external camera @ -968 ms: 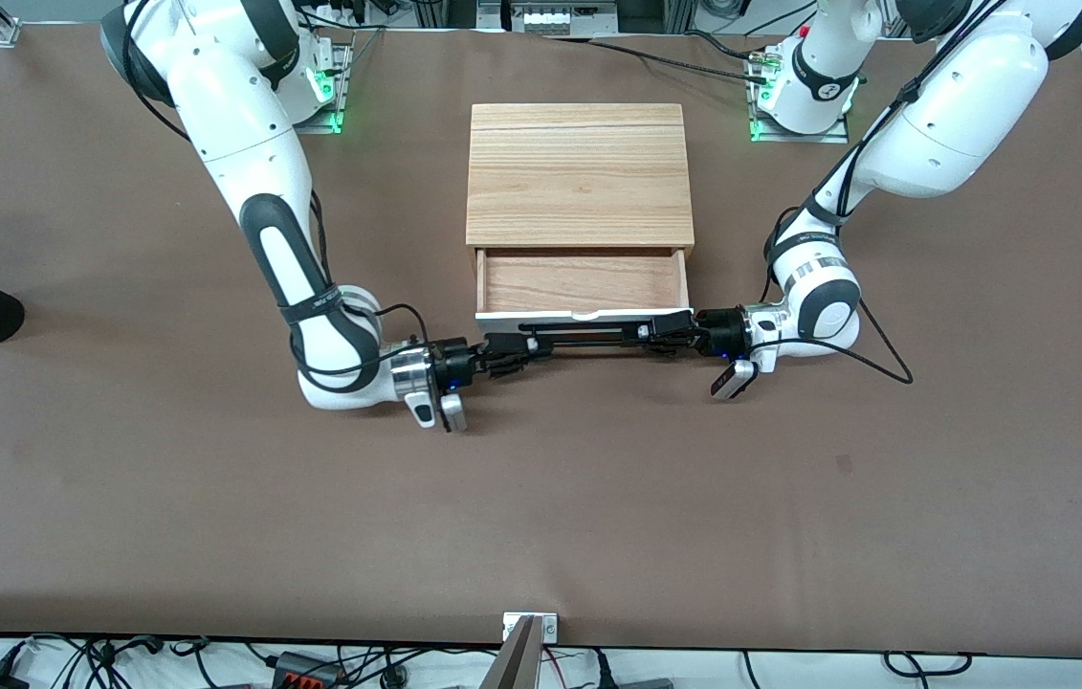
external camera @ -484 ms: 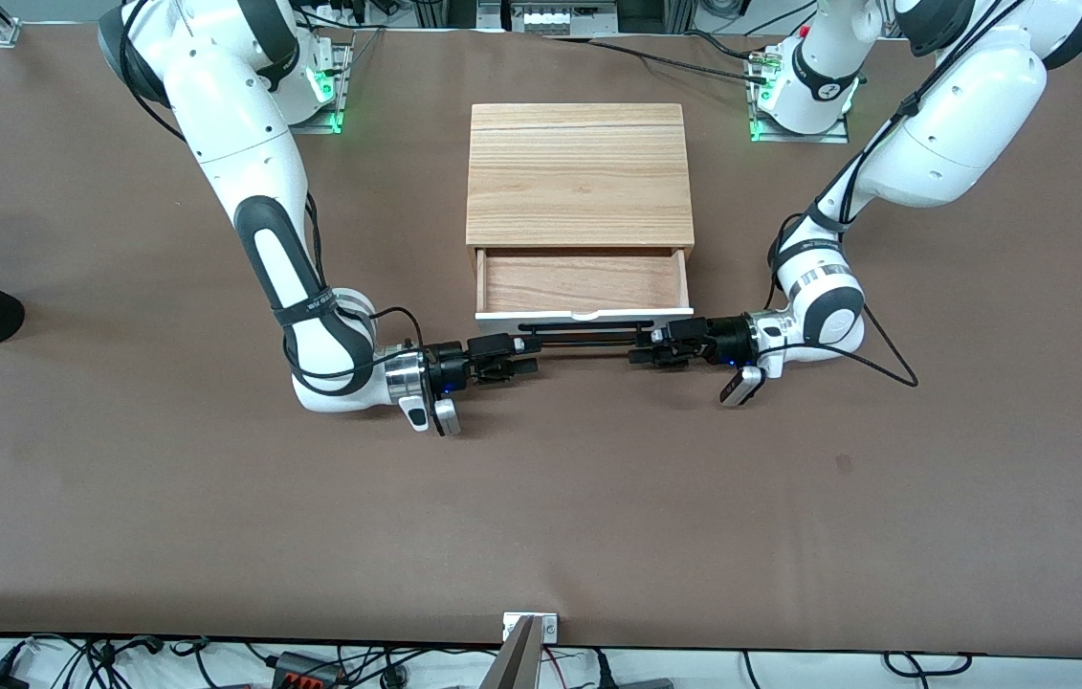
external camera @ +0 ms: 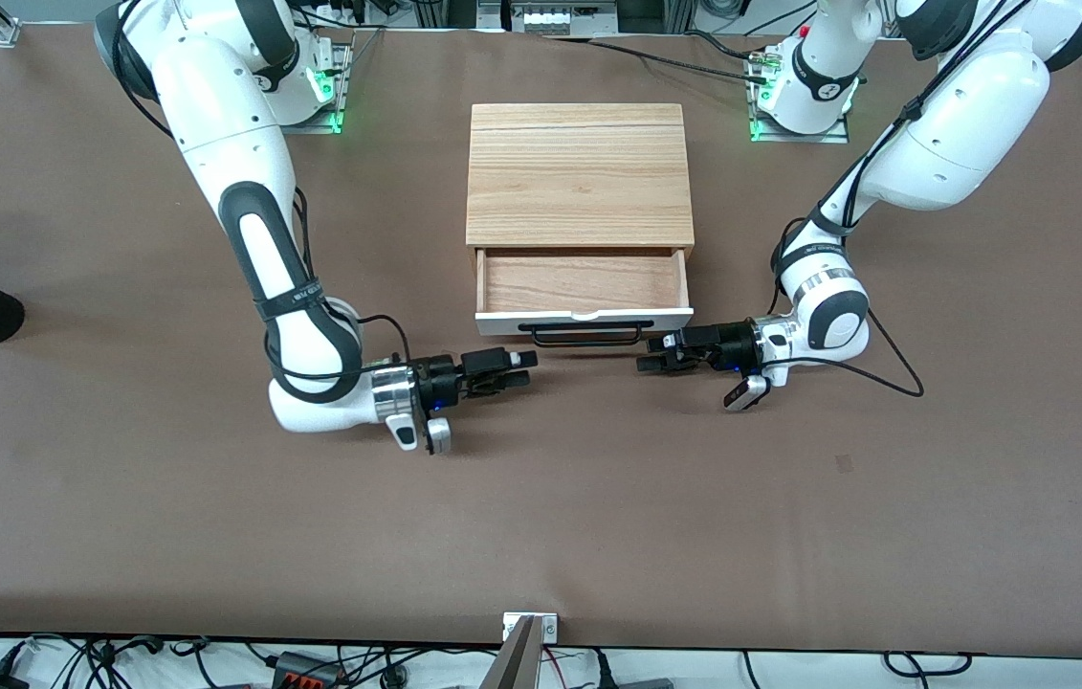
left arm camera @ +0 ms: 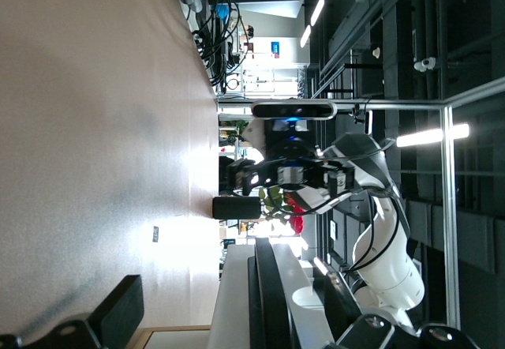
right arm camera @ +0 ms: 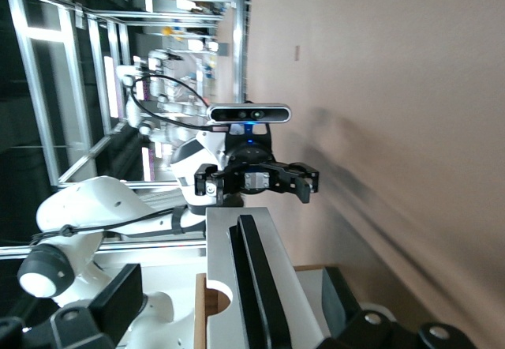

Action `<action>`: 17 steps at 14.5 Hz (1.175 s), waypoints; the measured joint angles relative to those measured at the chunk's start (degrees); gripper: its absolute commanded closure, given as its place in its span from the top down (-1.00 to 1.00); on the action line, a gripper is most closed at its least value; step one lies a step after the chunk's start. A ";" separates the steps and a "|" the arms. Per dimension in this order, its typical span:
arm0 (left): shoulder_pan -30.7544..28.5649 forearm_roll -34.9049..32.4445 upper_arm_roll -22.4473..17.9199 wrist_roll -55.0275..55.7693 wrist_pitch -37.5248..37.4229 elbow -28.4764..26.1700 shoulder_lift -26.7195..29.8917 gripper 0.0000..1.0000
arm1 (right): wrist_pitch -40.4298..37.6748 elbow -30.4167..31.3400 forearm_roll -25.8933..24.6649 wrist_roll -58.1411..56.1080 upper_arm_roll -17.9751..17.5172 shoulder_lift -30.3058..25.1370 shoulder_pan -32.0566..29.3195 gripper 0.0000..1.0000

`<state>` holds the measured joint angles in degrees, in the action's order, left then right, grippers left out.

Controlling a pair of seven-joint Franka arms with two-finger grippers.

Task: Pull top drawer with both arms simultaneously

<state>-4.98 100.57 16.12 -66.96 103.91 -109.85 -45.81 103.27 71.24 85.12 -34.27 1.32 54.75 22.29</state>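
While the top drawer (external camera: 584, 287) stands pulled out of its cabinet (external camera: 581, 172), both arms lie low over the worktop (external camera: 541, 517), left gripper (external camera: 653, 363) and right gripper (external camera: 514, 368) flanking its handle (external camera: 585, 333), jaws spread, empty.

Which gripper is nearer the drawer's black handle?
About equal: the left gripper sits off the top drawer's handle toward the left arm's end, the right gripper toward the other; both open, neither touching.

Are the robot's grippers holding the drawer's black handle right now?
No, the left gripper and the right gripper are both open and sit off the ends of the top drawer's handle, not touching it.
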 measured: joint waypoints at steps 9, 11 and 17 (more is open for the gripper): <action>-4.06 -10.08 -0.42 12.79 -1.46 6.14 1.82 1.00 | -11.89 -3.79 -31.58 16.03 8.29 -11.55 -1.69 1.00; -6.55 -19.56 -0.65 17.76 -1.47 9.93 2.65 1.00 | -18.08 -3.78 -37.61 17.49 13.11 -14.40 -1.97 1.00; -9.46 -50.55 -4.34 25.90 -1.81 13.22 11.82 1.00 | -23.51 -3.76 -55.68 19.74 21.03 -20.84 -2.10 1.00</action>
<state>-14.45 50.02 11.78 -41.06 102.10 -96.63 -33.99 79.75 67.48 29.44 -14.53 22.35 33.91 20.19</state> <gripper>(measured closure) 0.000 0.000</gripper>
